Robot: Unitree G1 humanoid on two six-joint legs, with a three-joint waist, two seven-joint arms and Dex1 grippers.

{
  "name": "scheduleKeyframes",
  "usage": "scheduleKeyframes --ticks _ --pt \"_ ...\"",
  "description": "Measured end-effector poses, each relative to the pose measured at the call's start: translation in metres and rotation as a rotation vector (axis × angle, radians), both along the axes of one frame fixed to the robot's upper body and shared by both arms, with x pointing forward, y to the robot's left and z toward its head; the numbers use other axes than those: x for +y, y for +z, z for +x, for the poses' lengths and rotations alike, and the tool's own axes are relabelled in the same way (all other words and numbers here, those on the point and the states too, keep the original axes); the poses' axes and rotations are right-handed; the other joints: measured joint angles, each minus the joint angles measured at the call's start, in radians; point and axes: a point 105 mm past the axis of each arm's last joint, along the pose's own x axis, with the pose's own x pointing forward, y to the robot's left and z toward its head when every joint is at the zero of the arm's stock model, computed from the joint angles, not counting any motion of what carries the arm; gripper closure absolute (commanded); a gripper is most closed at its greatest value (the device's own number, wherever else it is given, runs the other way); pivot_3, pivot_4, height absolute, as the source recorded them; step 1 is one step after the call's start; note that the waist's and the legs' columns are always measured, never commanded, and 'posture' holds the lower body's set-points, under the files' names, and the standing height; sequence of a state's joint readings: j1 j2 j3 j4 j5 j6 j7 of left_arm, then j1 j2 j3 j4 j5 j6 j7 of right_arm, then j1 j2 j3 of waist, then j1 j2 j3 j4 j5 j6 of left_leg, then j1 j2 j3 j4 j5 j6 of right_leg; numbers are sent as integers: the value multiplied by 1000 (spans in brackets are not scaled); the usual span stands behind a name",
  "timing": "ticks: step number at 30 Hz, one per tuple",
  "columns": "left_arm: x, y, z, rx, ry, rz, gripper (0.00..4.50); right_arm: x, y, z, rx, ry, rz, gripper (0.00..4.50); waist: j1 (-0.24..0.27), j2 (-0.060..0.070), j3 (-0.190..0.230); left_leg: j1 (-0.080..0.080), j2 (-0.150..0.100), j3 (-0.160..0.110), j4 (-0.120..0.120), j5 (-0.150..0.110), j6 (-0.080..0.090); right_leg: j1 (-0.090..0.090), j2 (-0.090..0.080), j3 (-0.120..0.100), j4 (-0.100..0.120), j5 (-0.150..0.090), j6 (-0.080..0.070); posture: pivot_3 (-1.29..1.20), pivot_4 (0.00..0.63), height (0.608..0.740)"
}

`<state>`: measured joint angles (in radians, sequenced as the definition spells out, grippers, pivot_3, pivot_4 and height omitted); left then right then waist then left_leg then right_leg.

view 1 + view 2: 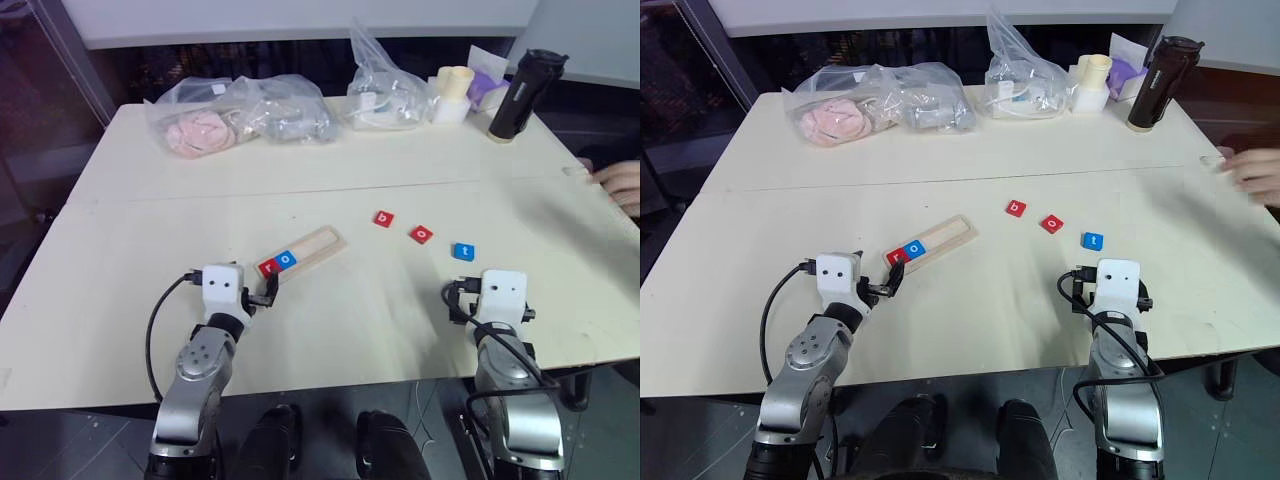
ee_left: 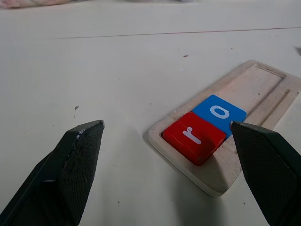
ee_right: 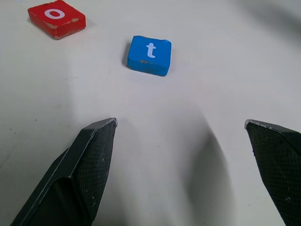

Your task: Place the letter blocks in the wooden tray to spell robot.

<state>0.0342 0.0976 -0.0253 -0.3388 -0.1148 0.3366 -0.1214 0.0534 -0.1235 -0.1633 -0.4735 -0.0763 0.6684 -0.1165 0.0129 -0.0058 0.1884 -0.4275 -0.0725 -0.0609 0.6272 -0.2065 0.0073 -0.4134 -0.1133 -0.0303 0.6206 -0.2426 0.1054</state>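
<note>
Blocks look light, stiff and thin, likely best pinched across opposite edges. Red r (image 2: 194,137) and blue o (image 2: 219,114) sit in the wooden tray (image 2: 263,89); red b (image 1: 384,219), red o (image 1: 421,234) and blue t (image 3: 149,54) lie loose on the tabletop (image 1: 300,330). Left pincer (image 2: 169,165) and right pincer (image 3: 181,162) both gape apart, empty.

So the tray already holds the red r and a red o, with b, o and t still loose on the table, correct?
Not quite: the o in the wooden tray is blue, not red, as the left wrist view shows. It sits right beside the red r. The rest holds: the red b, red o and blue t lie loose on the table.
</note>
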Motion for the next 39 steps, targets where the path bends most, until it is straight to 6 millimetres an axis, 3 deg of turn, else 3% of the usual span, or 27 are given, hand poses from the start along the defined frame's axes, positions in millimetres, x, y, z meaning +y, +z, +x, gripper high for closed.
scheduleKeyframes --ticks 19,27,32,36,39 --pt "-2 4 1 -24 -7 -8 0 2 3 4 -14 17 -1 83 0 0 0 0 0 0 0 0 0 0 0 0 0 0 0 0 150 725" --pt "-1 5 0 -26 -75 26 0 6 8 8 -32 109 -74 83 0 0 0 0 0 0 0 0 0 0 1 0 0 0 0 0 150 725" --pt "4 23 2 -56 -247 67 0 2 23 14 -49 266 -200 83 0 0 0 1 0 0 1 0 0 1 1 -1 0 0 0 0 150 725" --pt "11 50 8 -72 -474 138 0 14 33 20 -26 507 -212 83 -3 0 0 1 1 0 1 1 2 2 1 -1 0 0 -1 0 150 725" --pt "22 52 12 -9 -623 196 0 23 36 20 15 667 -201 83 -3 0 1 1 1 0 1 2 3 1 2 -1 0 0 -1 0 150 725"
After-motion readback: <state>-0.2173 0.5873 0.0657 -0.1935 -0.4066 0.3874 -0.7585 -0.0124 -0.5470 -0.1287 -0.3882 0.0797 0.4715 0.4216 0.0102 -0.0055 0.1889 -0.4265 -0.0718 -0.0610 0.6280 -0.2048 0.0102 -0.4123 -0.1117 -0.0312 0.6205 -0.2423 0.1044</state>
